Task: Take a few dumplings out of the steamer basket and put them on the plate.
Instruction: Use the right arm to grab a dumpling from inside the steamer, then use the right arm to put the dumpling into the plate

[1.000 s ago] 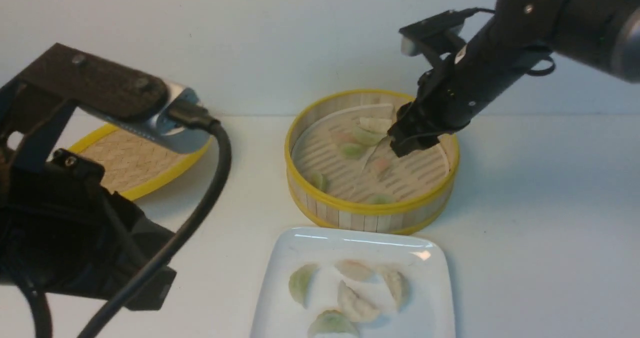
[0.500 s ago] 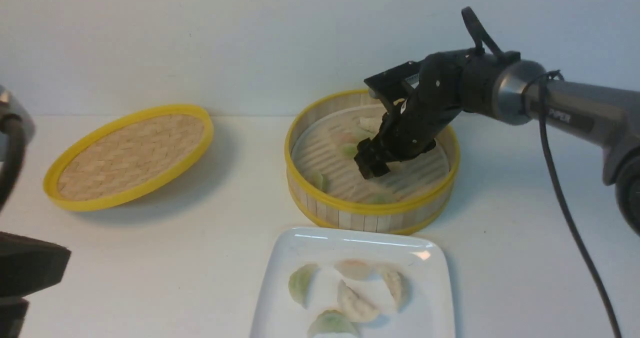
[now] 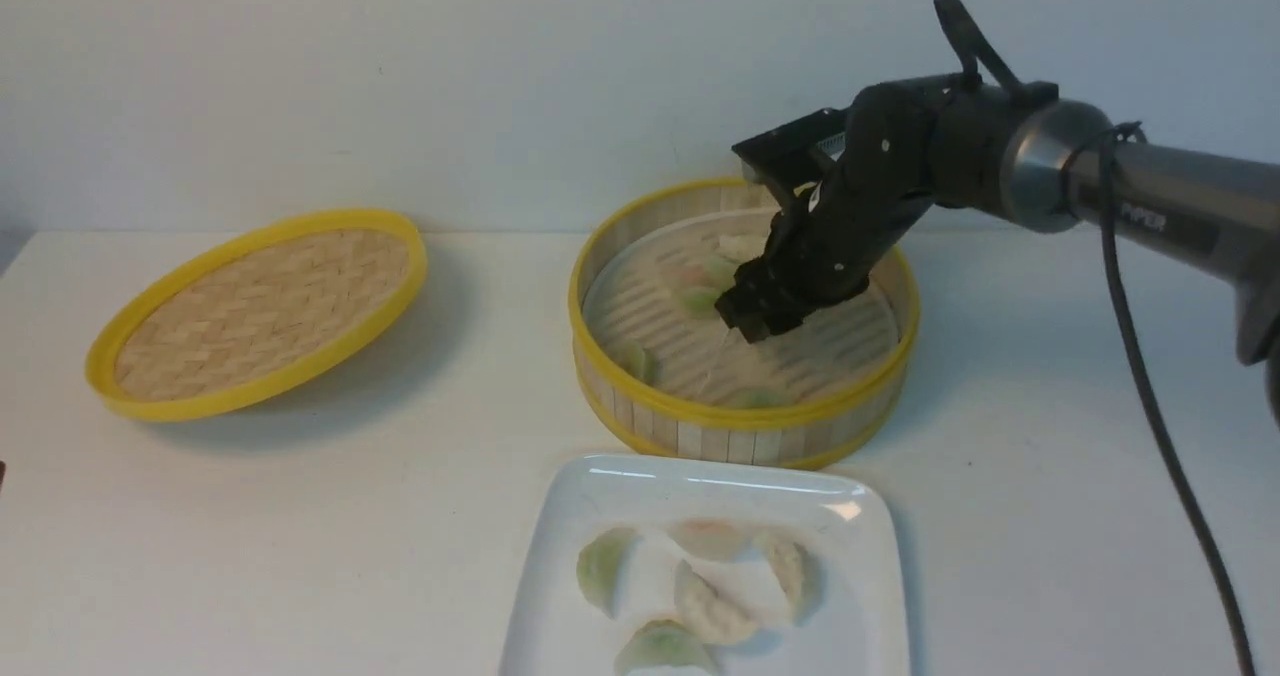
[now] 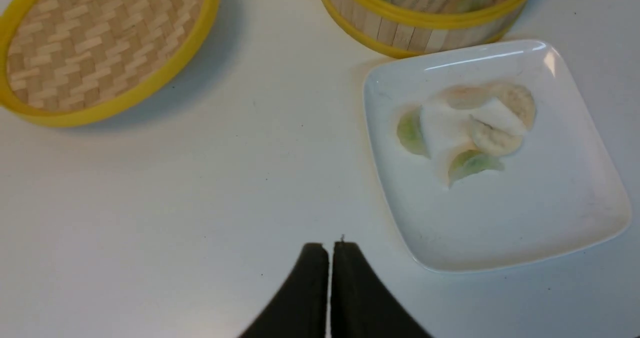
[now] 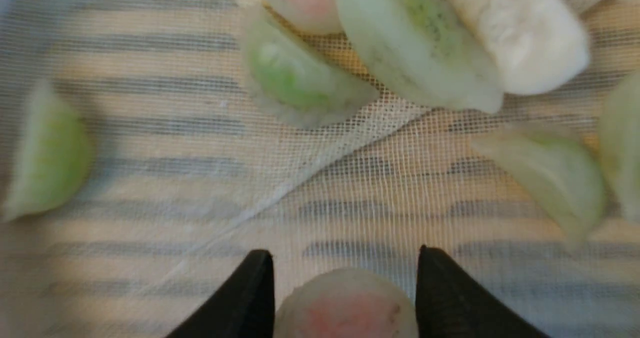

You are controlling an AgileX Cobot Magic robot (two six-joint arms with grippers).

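Note:
The steamer basket (image 3: 740, 421) stands at the table's middle back and holds several dumplings (image 3: 700, 299) on its white mesh liner. My right gripper (image 3: 755, 326) reaches down into it, its fingers closed on the sides of a pinkish dumpling (image 5: 345, 305) just above the liner. Other green, pink and white dumplings (image 5: 295, 78) lie beyond the right gripper (image 5: 346, 255). In front of the basket, the white square plate (image 3: 860, 576) carries several dumplings (image 3: 710, 611). My left gripper (image 4: 330, 245) is shut and empty over bare table near the plate (image 4: 500, 228); the front view does not show it.
A shallow woven lid with a yellow rim (image 3: 260, 311) rests tilted at the back left. The right arm's cable (image 3: 1150, 406) hangs down on the right side. A fold in the mesh liner (image 5: 320, 153) runs across the basket floor.
My left arm has pulled back out of the front view. My right gripper moved down and left inside the basket, and the pinkish dumpling now sits between its fingers.

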